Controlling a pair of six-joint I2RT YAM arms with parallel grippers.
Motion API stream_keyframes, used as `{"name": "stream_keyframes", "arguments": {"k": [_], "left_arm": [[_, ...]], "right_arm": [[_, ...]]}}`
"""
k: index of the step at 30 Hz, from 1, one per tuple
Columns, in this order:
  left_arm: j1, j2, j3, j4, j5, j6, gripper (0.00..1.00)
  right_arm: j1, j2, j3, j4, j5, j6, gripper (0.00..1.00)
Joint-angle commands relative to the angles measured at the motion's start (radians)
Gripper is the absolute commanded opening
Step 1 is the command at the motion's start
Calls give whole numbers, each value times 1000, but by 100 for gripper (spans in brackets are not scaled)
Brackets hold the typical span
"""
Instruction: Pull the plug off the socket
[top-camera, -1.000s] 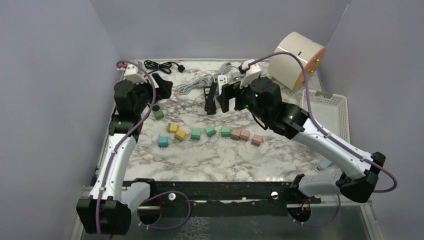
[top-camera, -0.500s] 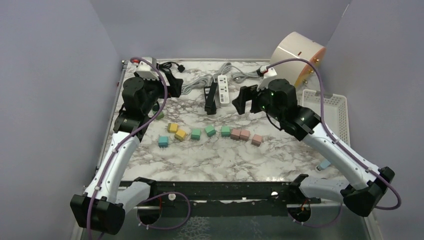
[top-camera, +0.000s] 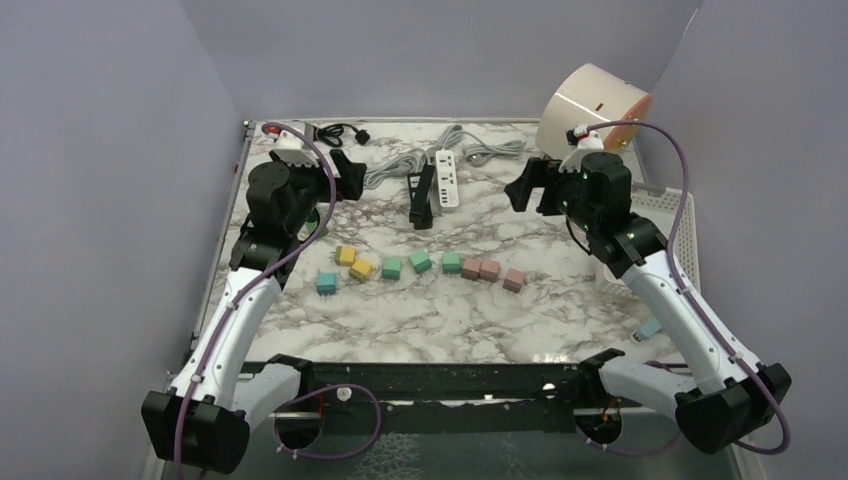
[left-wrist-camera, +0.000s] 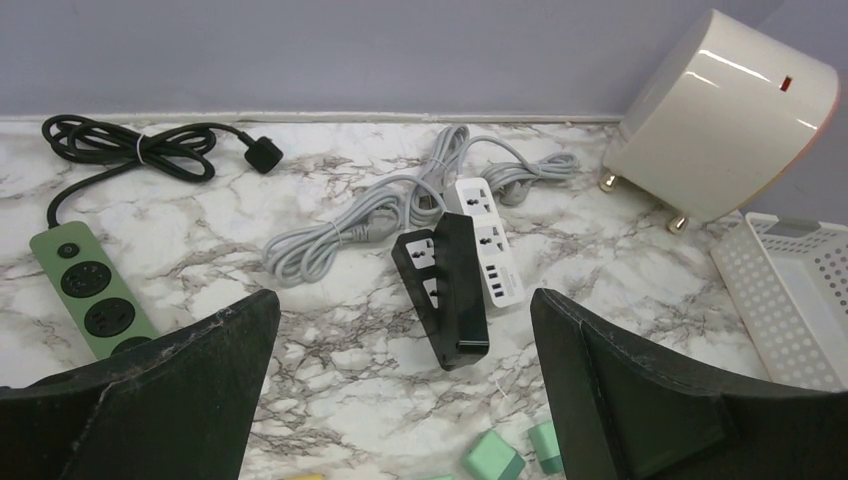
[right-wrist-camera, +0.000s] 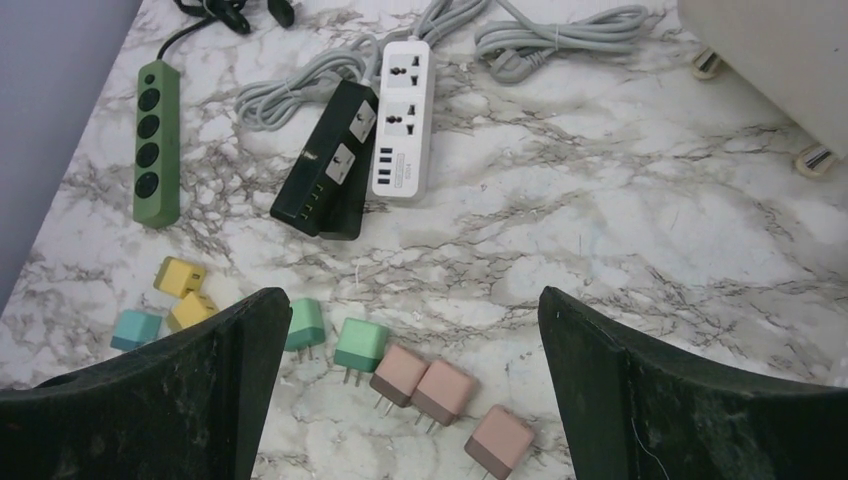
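A black power strip (top-camera: 423, 195) and a white power strip (top-camera: 447, 178) lie side by side at the back middle of the marble table. A green power strip (left-wrist-camera: 90, 300) lies at the left, mostly hidden under my left arm in the top view. Several cube plugs lie loose in a row: yellow (top-camera: 353, 262), teal (top-camera: 326, 283), green (top-camera: 420, 262) and pink (top-camera: 490, 271). The sockets I can see are empty. My left gripper (top-camera: 342, 175) is open and empty, left of the strips. My right gripper (top-camera: 527, 190) is open and empty, right of them.
A cream round appliance (top-camera: 592, 110) stands at the back right. A white basket (top-camera: 670, 215) lies at the right edge. A black coiled cord (top-camera: 330, 132) and grey cables (top-camera: 400, 165) lie along the back. Purple walls enclose the table.
My right gripper has drawn back to the right, away from the black strip, empty. My left gripper has shifted slightly right, now covering the green strip in the top view.
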Motion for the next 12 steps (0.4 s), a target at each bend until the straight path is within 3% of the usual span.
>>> {"name": "stream_keyframes", "arguments": {"k": [1,7,12], "left_arm": [[-4,-48,-1,2,-1,30,99],[-4,-62,-1,-22,-32,45,99],[-4,-77,9,-42,-59,46,99]], "right_arm": [[1,-30,-21,30,82,-44,100],[1,-33,-48,42,128,-45,100],[2,-47,-69,95,56,-70,100]]}}
